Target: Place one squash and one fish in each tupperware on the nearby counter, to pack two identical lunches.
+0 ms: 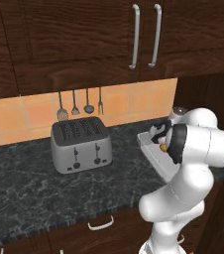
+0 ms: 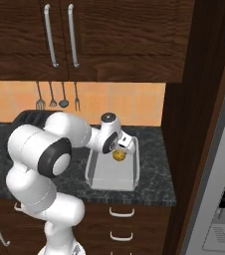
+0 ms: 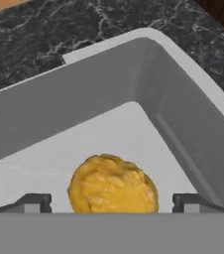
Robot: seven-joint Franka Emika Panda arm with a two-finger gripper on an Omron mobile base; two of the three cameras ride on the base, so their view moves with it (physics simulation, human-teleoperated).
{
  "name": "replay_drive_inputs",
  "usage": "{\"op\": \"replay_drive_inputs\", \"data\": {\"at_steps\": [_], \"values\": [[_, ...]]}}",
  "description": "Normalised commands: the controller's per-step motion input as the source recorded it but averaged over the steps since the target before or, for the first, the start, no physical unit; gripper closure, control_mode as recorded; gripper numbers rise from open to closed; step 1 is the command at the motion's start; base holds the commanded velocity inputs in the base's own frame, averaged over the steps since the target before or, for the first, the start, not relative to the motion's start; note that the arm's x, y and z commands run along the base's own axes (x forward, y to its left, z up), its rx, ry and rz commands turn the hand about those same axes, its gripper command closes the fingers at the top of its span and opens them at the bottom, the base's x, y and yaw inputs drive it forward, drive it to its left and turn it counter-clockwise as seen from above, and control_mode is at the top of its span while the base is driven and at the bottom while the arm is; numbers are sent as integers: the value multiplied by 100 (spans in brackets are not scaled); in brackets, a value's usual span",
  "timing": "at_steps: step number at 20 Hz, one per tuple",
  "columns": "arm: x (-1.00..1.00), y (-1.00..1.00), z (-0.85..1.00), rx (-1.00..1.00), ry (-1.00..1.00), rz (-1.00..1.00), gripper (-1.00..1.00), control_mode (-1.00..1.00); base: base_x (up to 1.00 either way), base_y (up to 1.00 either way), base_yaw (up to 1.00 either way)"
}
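Note:
A yellow-orange squash (image 3: 113, 186) sits low inside a light grey tupperware (image 3: 84, 99), near its back corner. My gripper (image 3: 112, 203) hangs right over it and is open: a small gap shows between the squash and the fingertips (image 3: 32, 203) on either side. From the right base view, the squash (image 2: 118, 155) is at the far end of the tupperware (image 2: 112, 180), just under the gripper (image 2: 120, 147). In the left base view the arm covers most of the tupperware (image 1: 149, 148), and the squash (image 1: 162, 147) peeks out below the gripper (image 1: 159, 136). The fish is out of view.
The tray rests on the black speckled counter (image 2: 154, 164) beside a dark wood side panel (image 2: 194, 124). A silver toaster (image 1: 81, 144) stands to the left. Utensils (image 1: 79, 105) hang on the tiled back wall, with upper cabinets above.

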Motion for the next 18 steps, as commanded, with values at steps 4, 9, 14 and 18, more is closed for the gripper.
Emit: {"op": "replay_drive_inputs", "data": {"at_steps": [4, 9, 14, 18], "values": [[-82, 0, 33, 2, -1, -4, -100, -100, 0, 0, 0], [-98, 7, 36, 0, -14, 8, -100, -100, 0, 0, 0], [-64, 41, 40, -5, -23, 20, -100, -100, 0, 0, 0], [-37, 54, 58, -15, -16, 18, -100, -100, 0, 0, 0]]}}
